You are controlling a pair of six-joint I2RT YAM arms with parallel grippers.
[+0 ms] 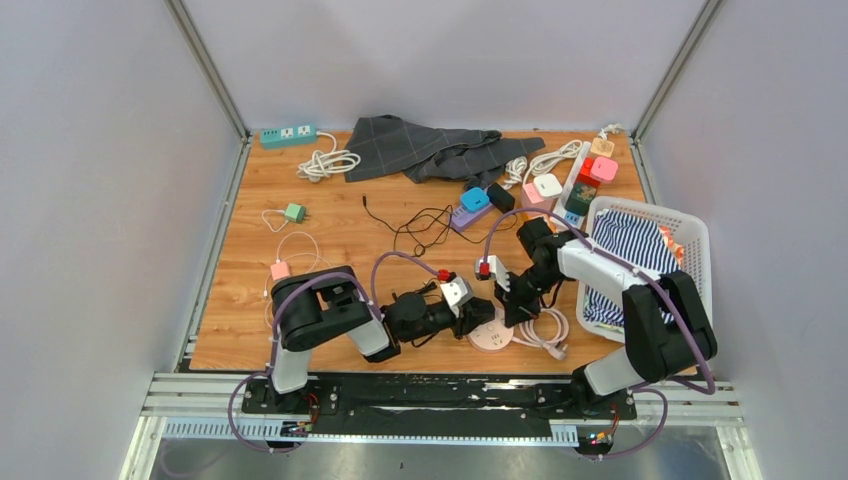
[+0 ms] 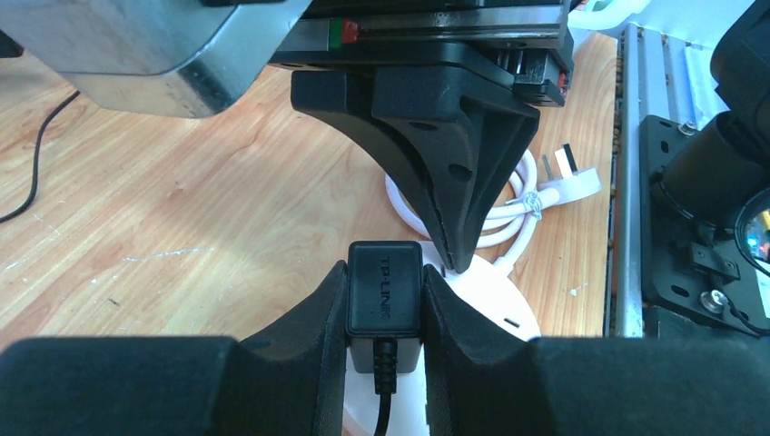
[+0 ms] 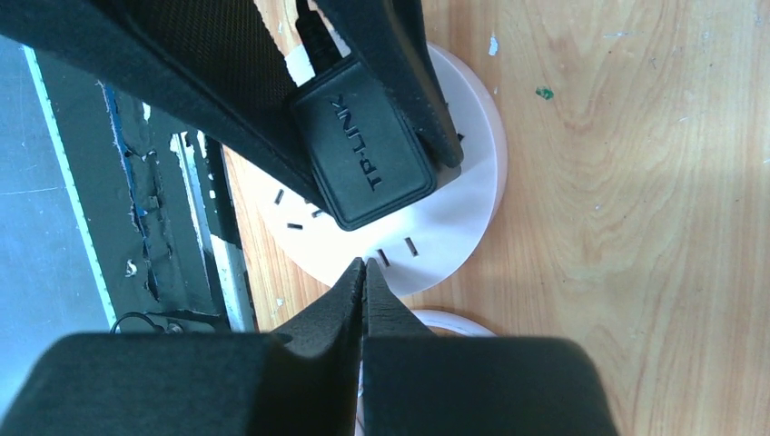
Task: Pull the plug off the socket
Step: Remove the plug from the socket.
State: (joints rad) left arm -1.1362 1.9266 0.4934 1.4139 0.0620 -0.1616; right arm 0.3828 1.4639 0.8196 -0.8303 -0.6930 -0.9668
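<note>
Socket (image 3: pixel 459 182) may rise with the plug (image 2: pixel 385 286) clamped in left gripper (image 2: pixel 385 272) if the closed right gripper (image 3: pixel 364 277) slips off.

Plug (image 2: pixel 385 289) on socket (image 1: pixel 490 340) near table (image 1: pixel 330 195) front edge, basket (image 1: pixel 690 225) at right, cloth (image 1: pixel 420 148) behind

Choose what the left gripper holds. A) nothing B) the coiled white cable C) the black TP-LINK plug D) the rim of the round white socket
C: in the left wrist view the left gripper presses both sides of the black TP-LINK plug, which stands on the round white socket.
</note>
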